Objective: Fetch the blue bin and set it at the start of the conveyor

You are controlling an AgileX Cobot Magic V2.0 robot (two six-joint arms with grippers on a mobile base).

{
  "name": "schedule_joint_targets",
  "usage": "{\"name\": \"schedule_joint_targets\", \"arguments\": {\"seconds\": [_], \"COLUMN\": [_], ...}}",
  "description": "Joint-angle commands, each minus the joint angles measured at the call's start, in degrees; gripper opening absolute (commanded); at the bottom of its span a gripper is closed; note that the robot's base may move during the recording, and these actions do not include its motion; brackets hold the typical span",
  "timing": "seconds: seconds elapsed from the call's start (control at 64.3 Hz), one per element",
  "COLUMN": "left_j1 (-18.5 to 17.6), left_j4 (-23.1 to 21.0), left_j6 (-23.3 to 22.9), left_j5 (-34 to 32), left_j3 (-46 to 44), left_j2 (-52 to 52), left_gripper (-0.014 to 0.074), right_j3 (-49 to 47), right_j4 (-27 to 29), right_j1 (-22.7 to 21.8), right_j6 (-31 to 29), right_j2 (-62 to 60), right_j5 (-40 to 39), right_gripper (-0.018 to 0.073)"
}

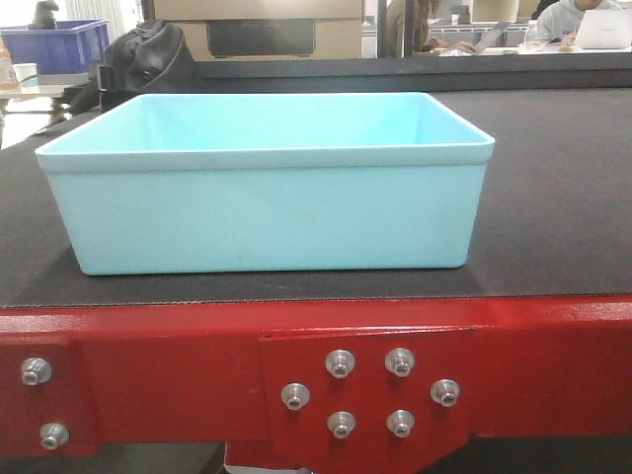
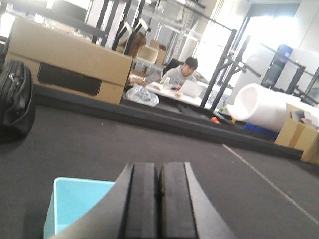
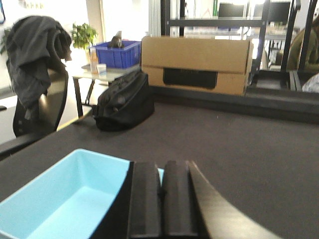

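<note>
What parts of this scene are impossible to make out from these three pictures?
- Front view: neither arm shows; the blue bin's floor is hidden behind its own near wall.
- Left wrist view: the left gripper covers part of the bin; the background is washed out.
- Right wrist view: the right gripper hides the bin's near corner; the picture's edge cuts off its end.
- The conveyor start runs past the side edges.

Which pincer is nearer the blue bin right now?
Right, by a little. Right pincer hangs over the blue bin; left pincer hangs beside a corner.
</note>
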Motion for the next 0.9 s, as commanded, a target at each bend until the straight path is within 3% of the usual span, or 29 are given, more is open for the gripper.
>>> {"name": "schedule_joint_targets", "arguments": {"seconds": [0.0, 0.7, 0.762, 0.855, 0.886], "left_j1": [-0.3, -0.3, -0.3, -0.3, -0.3], "left_j4": [-0.2, -0.2, -0.2, -0.2, -0.2], "left_j6": [0.2, 0.2, 0.2, 0.2, 0.2], "left_j5": [-1.0, -1.0, -1.0, -1.0, -1.0], "left_j3": [0.2, 0.2, 0.2, 0.2, 0.2], "left_j2": [-1.3, -1.4, -1.4, -1.4, -1.4], "left_gripper": [-0.0111, -0.0111, -0.0111, -0.0111, -0.0111], "right_j3": [0.0, 0.4, 2.0, 5.7, 7.0], "right_j4": [-0.2, -0.1, 5.2, 20.4, 21.4], "right_j1": [0.0, -0.4, -2.0, -6.4, -7.7], "right_j6": [-0.4, -0.9, -10.7, -30.0, -32.4], "right_j2": [-2.1, -3.6, -4.6, -7.0, -7.8], "right_j5": [-1.1, -0.8, -1.5, -3.1, -3.7], "right_gripper": [-0.0166, -0.0166, -0.0166, -0.0166, -0.0166]}}
